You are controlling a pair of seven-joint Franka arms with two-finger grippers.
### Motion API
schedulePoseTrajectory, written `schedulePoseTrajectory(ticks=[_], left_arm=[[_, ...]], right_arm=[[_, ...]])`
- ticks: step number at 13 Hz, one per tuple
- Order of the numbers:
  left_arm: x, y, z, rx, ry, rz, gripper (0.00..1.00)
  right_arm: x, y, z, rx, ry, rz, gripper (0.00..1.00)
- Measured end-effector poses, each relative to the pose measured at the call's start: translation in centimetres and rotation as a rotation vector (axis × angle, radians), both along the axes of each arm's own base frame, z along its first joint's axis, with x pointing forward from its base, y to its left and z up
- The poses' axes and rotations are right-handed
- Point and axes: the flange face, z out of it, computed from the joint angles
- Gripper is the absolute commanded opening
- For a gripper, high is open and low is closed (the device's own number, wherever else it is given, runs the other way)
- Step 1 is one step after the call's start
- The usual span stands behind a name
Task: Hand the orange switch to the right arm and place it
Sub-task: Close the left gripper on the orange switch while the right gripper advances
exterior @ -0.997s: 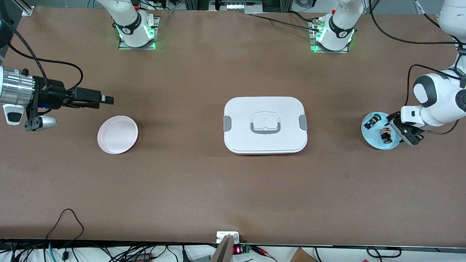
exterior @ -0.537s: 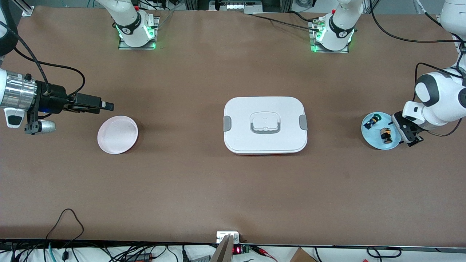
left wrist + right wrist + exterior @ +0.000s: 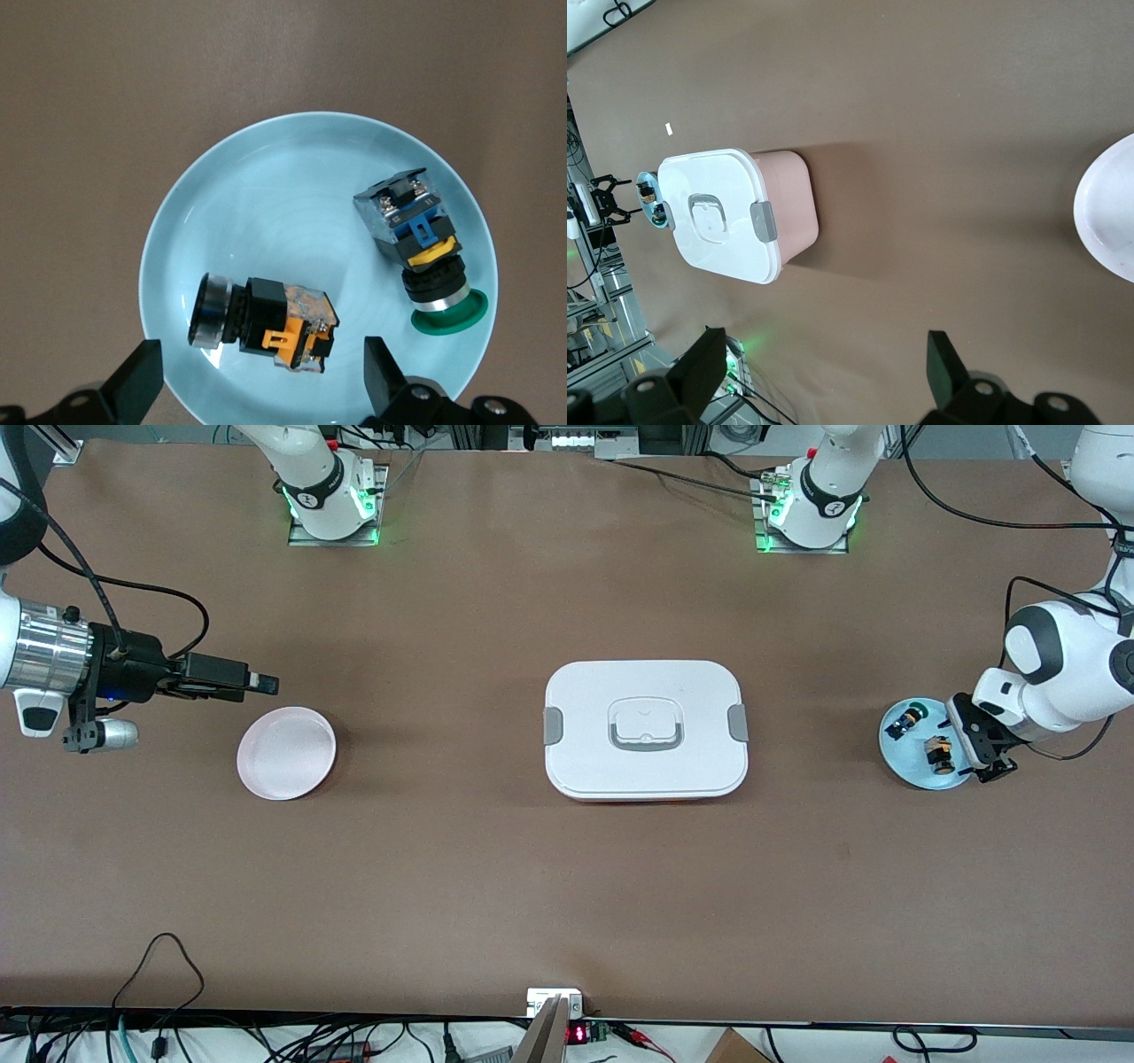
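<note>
The orange switch lies on its side on a light blue plate at the left arm's end of the table. In the left wrist view the orange switch shows a black body, an orange clip and a silver collar. My left gripper hovers open over the plate's edge, and its fingers stand wide on either side of the switch without touching it. My right gripper hangs open and empty over the table beside a pale pink plate.
A green-capped switch shares the blue plate, close beside the orange one. A white lidded box with grey clasps sits mid-table. Two other arm bases with green lights stand along the table's edge by the robots.
My left gripper has turned a little in place over the blue plate's edge. The right gripper settled slightly and then held still.
</note>
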Motion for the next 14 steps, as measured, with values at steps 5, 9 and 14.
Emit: schedulePoseTrajectory(ticks=[5,9,14], left_arm=[[-0.1,0.1,-0.9,-0.006,-0.006,-0.069,1.00],[-0.2,0.2,-1.3,-0.009,-0.005,-0.080,1.00],[0.0,-0.3,-1.8,-0.017,-0.008,-0.090,1.00]], right_arm=[[-0.1,0.0,-0.3,0.000,0.005,-0.001,1.00],[-0.1,0.1,-0.6,0.003,0.013,0.000,1.00],[-0.2,1.0,-0.7,0.048,0.014,0.009,1.00]])
